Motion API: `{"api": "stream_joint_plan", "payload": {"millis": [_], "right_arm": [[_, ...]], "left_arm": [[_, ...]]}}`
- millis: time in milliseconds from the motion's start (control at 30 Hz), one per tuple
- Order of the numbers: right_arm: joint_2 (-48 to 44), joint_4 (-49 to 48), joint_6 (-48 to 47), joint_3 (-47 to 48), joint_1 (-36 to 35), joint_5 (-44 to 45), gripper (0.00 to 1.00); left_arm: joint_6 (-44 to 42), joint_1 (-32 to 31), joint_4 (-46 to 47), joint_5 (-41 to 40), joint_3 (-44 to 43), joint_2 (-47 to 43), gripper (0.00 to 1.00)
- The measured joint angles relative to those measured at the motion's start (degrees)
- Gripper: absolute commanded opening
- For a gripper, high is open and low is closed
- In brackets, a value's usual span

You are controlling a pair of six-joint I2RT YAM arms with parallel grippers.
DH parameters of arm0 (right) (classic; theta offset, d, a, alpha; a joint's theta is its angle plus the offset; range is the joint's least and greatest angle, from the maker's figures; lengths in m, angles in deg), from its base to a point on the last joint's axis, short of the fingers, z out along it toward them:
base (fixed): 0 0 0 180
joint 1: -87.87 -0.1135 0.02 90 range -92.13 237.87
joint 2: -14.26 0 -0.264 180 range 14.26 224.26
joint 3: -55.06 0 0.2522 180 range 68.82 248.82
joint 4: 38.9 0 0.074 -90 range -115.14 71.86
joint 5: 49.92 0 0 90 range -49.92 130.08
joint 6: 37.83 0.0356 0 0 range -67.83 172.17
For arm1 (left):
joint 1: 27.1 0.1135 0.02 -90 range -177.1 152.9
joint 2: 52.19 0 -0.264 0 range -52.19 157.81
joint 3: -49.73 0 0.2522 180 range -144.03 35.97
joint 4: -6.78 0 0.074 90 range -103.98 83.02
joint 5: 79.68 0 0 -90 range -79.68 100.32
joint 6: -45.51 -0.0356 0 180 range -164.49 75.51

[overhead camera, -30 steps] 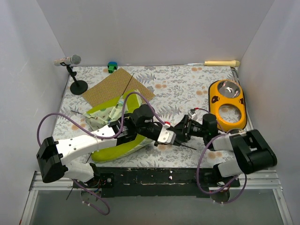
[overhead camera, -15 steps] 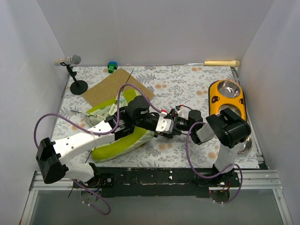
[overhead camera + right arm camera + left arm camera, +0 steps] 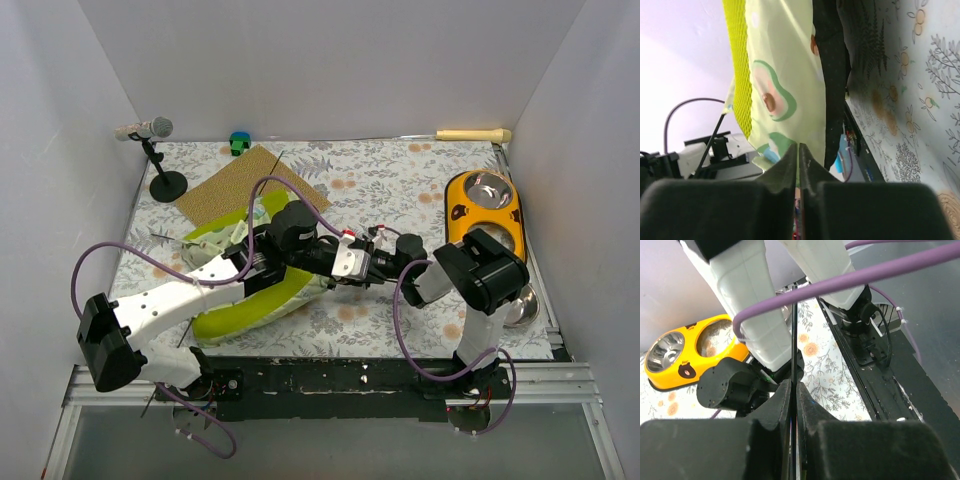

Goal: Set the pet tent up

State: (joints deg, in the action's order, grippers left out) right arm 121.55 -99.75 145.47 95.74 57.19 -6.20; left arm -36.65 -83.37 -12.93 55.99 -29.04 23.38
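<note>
The pet tent (image 3: 245, 300) lies collapsed on the floral table, lime lining up, under my left arm. My left gripper (image 3: 360, 268) sits just past its right edge, shut on a thin black pole (image 3: 794, 330) that runs straight out from the jaws (image 3: 793, 385). My right gripper (image 3: 380, 260) reaches in well below it from the right. In the right wrist view the tent's printed cream-green fabric (image 3: 780, 75) and black underside hang right before the right gripper (image 3: 798, 146), which is shut with the fabric's lower edge running in between its tips.
A yellow double-bowl feeder (image 3: 485, 215) stands at the right, with a loose steel bowl (image 3: 522, 305) by the right arm. A brown mat (image 3: 240, 185), a microphone stand (image 3: 165, 180), a green toy (image 3: 239, 142) and a wooden stick (image 3: 472, 135) lie toward the back.
My right arm folded and swung its gripper left to the tent's edge, then the jaws shut. My left gripper drew slightly up and toward the back with the pole.
</note>
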Motion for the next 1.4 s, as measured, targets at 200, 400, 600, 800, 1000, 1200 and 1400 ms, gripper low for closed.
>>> {"api": "stream_joint_plan", "payload": {"millis": [200, 400, 600, 800, 1000, 1200, 1400], "right_arm": [[-4.4, 0.2, 0.6, -0.1, 0.9, -0.8, 0.01], [-10.2, -0.6, -1.4, -2.4, 4.5, -2.0, 0.86], [-7.5, -0.9, -3.8, -4.7, 1.8, -0.8, 0.89], [0.0, 0.1, -1.9, 2.5, -0.6, -0.3, 0.88], [2.8, -0.8, 0.0, 7.5, -3.2, 0.2, 0.71], [7.5, -0.6, 4.2, 9.3, -4.4, 0.7, 0.66], [9.6, -0.4, 8.2, 11.3, -5.0, 2.3, 0.84]], "left_arm": [[-1.5, 1.2, -5.0, -1.4, -0.7, -0.1, 0.0], [-2.1, 2.2, -9.3, -4.6, -0.7, -1.2, 0.0], [-1.7, 2.2, -9.4, -5.8, -1.5, -2.1, 0.0], [-1.1, 2.2, -9.0, -6.1, -2.9, -2.2, 0.0], [-0.3, 2.3, -8.7, -6.3, -3.1, -2.4, 0.0], [0.6, 2.3, -8.1, -6.8, -3.3, -2.4, 0.0], [1.2, 2.5, -7.7, -7.1, -3.4, -2.7, 0.0]]}}
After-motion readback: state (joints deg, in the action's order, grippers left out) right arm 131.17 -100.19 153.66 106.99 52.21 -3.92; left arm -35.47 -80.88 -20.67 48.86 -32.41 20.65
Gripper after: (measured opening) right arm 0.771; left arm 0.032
